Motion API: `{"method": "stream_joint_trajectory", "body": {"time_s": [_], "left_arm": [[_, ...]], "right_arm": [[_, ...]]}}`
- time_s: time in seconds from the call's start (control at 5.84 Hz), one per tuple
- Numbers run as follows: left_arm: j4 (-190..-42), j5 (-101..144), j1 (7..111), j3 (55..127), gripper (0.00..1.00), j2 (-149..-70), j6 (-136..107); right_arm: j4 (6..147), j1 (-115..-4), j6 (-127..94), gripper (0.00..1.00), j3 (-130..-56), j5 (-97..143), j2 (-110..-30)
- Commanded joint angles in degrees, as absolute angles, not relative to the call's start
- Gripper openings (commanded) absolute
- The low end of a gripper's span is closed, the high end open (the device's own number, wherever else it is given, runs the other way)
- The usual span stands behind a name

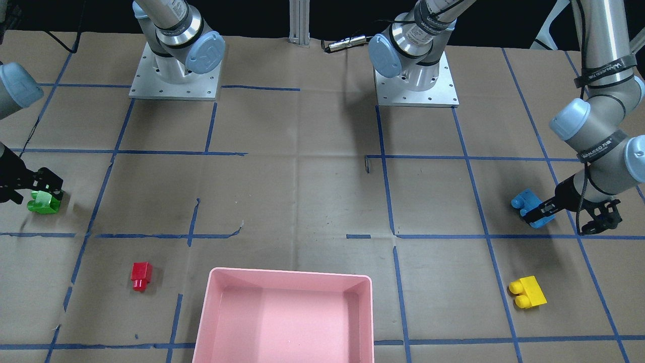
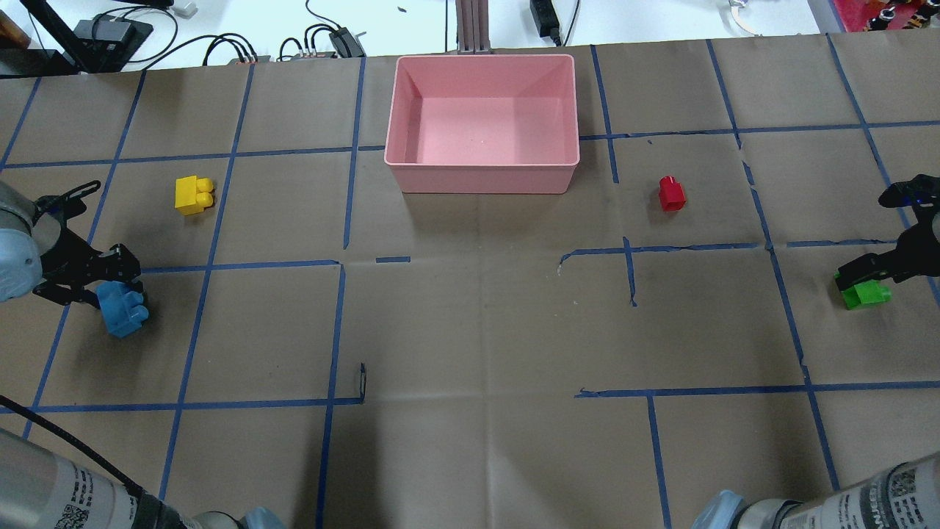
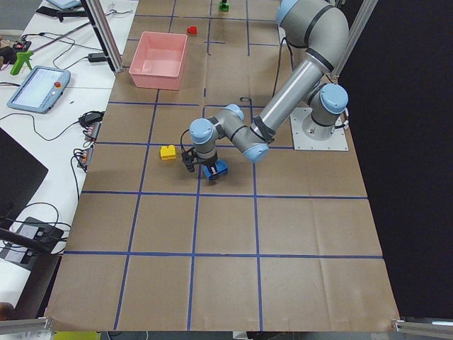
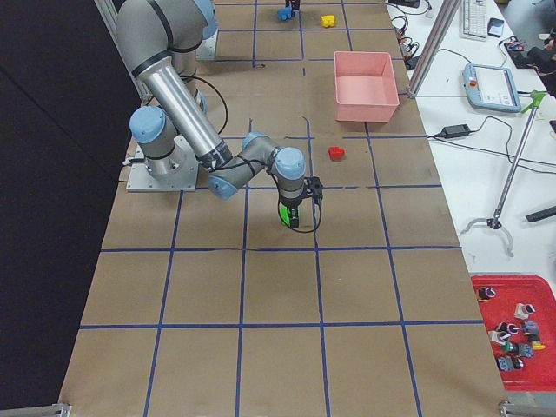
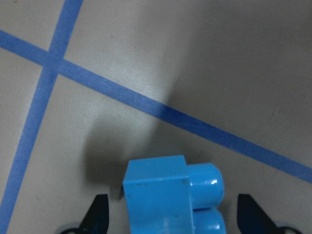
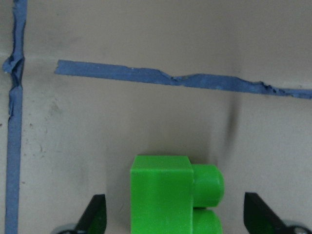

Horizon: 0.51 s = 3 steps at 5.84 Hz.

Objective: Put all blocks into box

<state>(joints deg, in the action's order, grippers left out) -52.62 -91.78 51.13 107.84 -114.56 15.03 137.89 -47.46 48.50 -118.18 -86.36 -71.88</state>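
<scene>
The light-blue block [image 2: 121,309] lies at the table's left side. My left gripper [image 2: 110,283] is low over it and open. In the left wrist view the block [image 5: 165,200] sits between the two spread fingertips [image 5: 100,214]. The green block [image 2: 865,294] lies at the right side. My right gripper [image 2: 870,273] is open around it, and the right wrist view shows it [image 6: 168,195] between the fingertips [image 6: 95,214]. The yellow block [image 2: 194,195] and the red block [image 2: 671,193] lie loose on the table. The pink box [image 2: 481,180] stands at the far middle with nothing in it.
The two arm bases [image 1: 174,80] [image 1: 415,83] are bolted at the robot's side of the table. Blue tape lines cross the brown paper. Cables and a tablet [image 3: 39,88] lie beyond the table's far edge.
</scene>
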Motion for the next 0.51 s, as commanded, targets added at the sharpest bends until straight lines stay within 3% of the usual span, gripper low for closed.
{"method": "stream_joint_trajectory", "body": {"time_s": [0.0,0.17,0.34], "left_arm": [[-53.2,-92.0,51.2,107.8,0.36,-114.3,15.0],[-53.3,-92.2,51.2,107.2,0.21,-113.8,15.0],[-54.8,-92.7,51.4,106.1,0.14,-112.9,15.0]], "right_arm": [[137.8,-47.5,48.9,1.00,-118.0,-86.4,-71.8],[137.8,-47.5,48.9,1.00,-118.1,-86.5,-71.7],[138.2,-47.5,48.8,1.00,-118.6,-86.3,-70.8]]}}
